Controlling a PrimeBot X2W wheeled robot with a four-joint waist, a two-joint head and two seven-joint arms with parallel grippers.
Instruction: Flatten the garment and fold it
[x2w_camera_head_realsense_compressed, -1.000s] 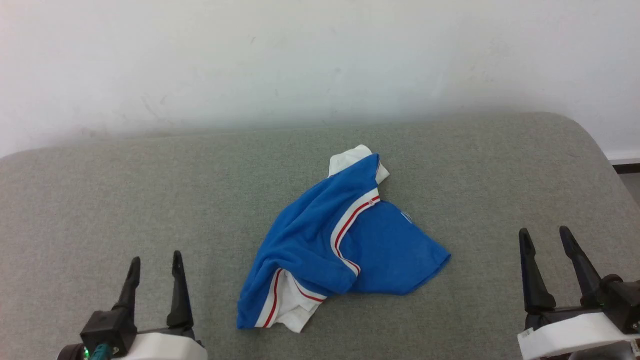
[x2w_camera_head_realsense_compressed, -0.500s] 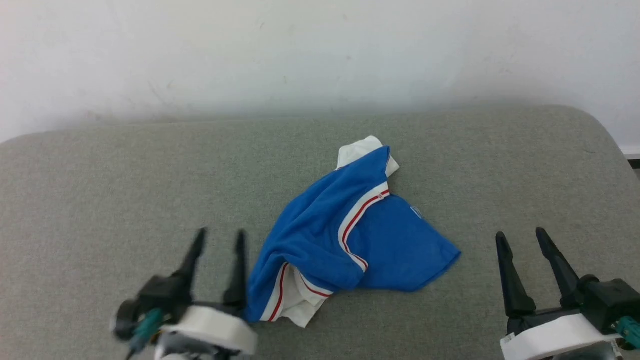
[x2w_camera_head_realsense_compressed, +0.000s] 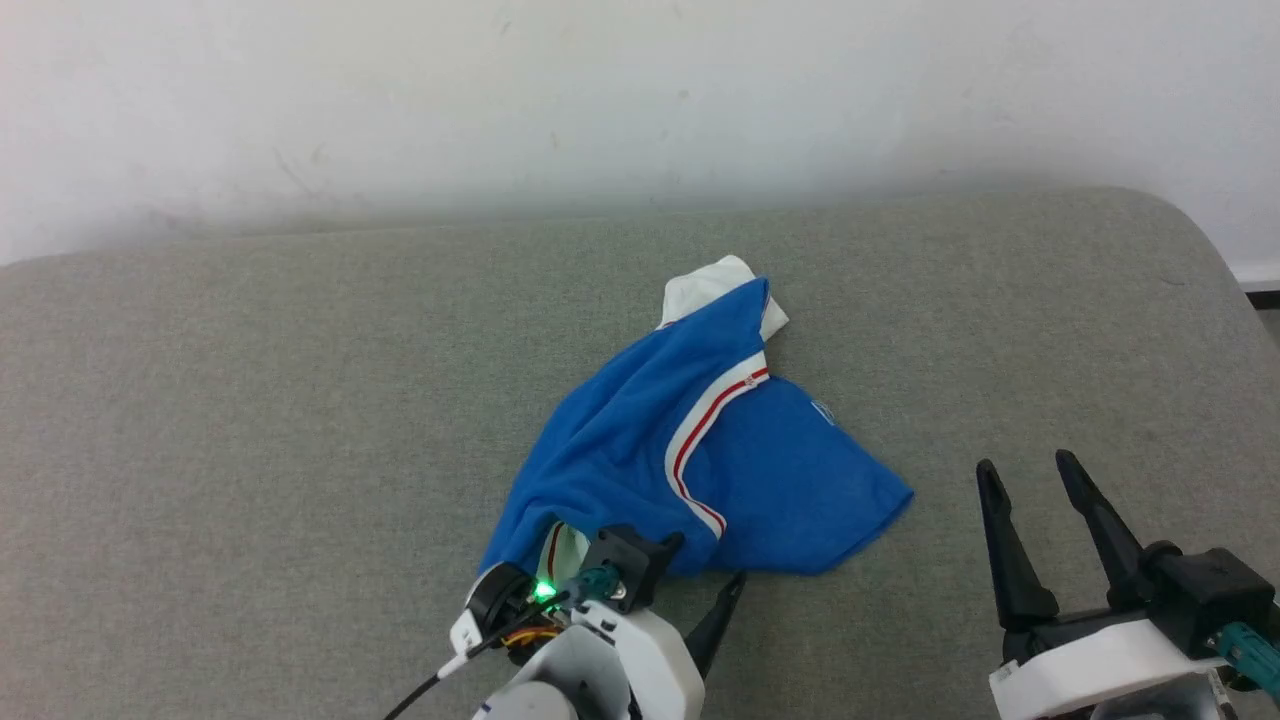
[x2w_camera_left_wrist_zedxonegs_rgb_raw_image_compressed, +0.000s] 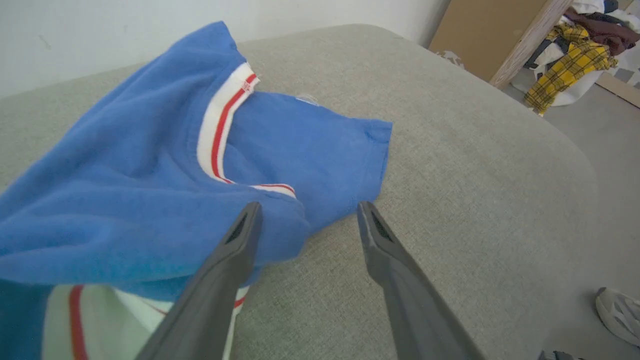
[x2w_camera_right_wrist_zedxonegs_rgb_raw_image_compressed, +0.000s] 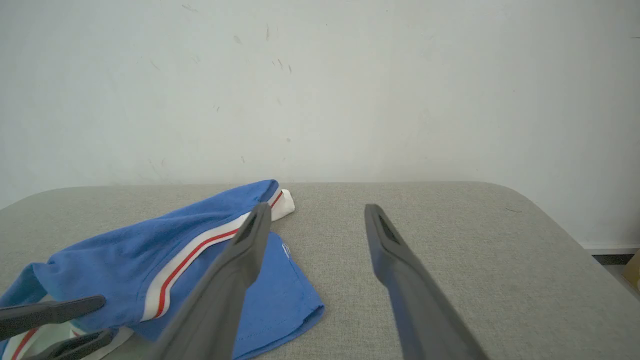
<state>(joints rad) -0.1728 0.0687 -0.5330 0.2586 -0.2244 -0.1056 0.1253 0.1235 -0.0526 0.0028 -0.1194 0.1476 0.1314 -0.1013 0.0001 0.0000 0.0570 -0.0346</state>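
Observation:
The garment (x2w_camera_head_realsense_compressed: 700, 450) lies crumpled in the middle of the grey cushion (x2w_camera_head_realsense_compressed: 250, 400), blue with a white red-striped band across it and a white sleeve end at its near-left corner. My left gripper (x2w_camera_head_realsense_compressed: 705, 575) is at the garment's near edge, open. In the left wrist view its jaws (x2w_camera_left_wrist_zedxonegs_rgb_raw_image_compressed: 307, 210) straddle the near blue fold of the garment (x2w_camera_left_wrist_zedxonegs_rgb_raw_image_compressed: 125, 200), one finger (x2w_camera_left_wrist_zedxonegs_rgb_raw_image_compressed: 235, 250) over the cloth, the other over bare cushion. My right gripper (x2w_camera_head_realsense_compressed: 1025, 462) stands open to the right of the garment (x2w_camera_right_wrist_zedxonegs_rgb_raw_image_compressed: 125, 260), apart from it, jaws (x2w_camera_right_wrist_zedxonegs_rgb_raw_image_compressed: 316, 207) holding nothing.
A white wall (x2w_camera_head_realsense_compressed: 600, 100) runs behind the cushion, whose right end is rounded. Beyond that end, the left wrist view shows floor with a wooden board (x2w_camera_left_wrist_zedxonegs_rgb_raw_image_compressed: 480, 35), a pile of clothes with yellow plaid (x2w_camera_left_wrist_zedxonegs_rgb_raw_image_compressed: 570, 60) and a shoe (x2w_camera_left_wrist_zedxonegs_rgb_raw_image_compressed: 617, 312).
My left gripper has swung from the lower left across to the garment's near edge and turned toward the right. The right gripper has drifted slightly left. The head camera has shifted a little.

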